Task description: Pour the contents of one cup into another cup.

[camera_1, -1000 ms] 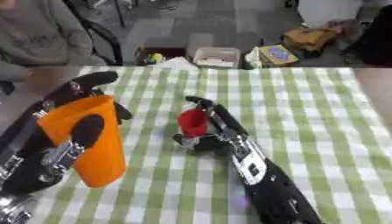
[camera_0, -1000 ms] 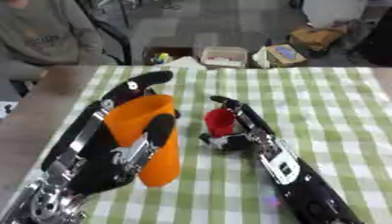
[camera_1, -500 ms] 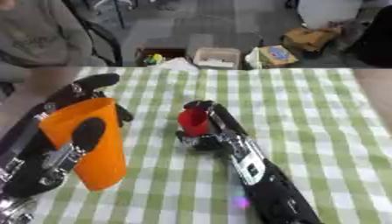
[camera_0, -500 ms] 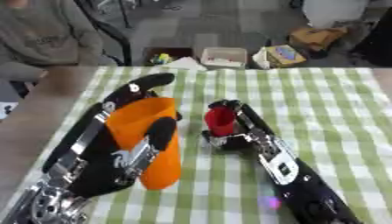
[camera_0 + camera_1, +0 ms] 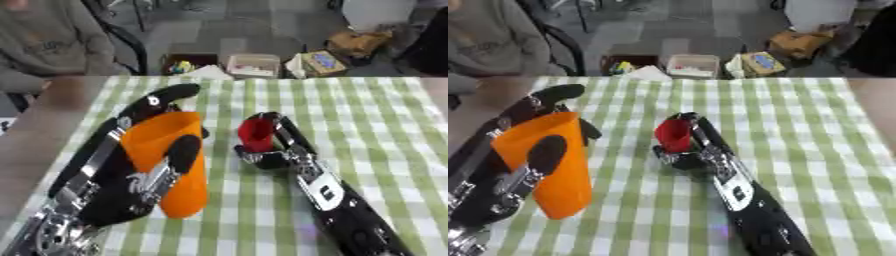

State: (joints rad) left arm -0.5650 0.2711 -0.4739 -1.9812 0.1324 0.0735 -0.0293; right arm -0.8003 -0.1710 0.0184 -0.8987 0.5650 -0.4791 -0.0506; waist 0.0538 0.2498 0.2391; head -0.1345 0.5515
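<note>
**Two cups held side by side over the checked cloth**

The robot's left hand [image 5: 144,175] is wrapped round a tall orange plastic cup [image 5: 171,160], thumb across the front wall and fingers curving over the back rim. The cup stands roughly upright, mouth up and tipped slightly toward ten o'clock, with its long axis running from the rim near the table's centre down to its base at about five o'clock.

The robot's right hand [image 5: 697,150] is closed round a small red cup [image 5: 674,134], which sits near the middle of the green-and-white checked tablecloth [image 5: 385,130]. The red cup looks upright, its mouth open to the top. Whether its base rests on the cloth or is raised cannot be told.

The relation that matters is this: the red cup lies at about three o'clock from the orange one, close beside it but not touching, a strip of cloth showing between them. The red cup's rim sits lower than the orange cup's rim. Which cup holds the contents cannot be seen. If the orange one pours, it would need tipping toward three o'clock, over a much narrower mouth, so spilling is a likely risk.

Nothing lies on the cloth between the two cups. Past the table's twelve o'clock edge, cardboard boxes [image 5: 254,65] sit on the floor, well clear of the work.
</note>
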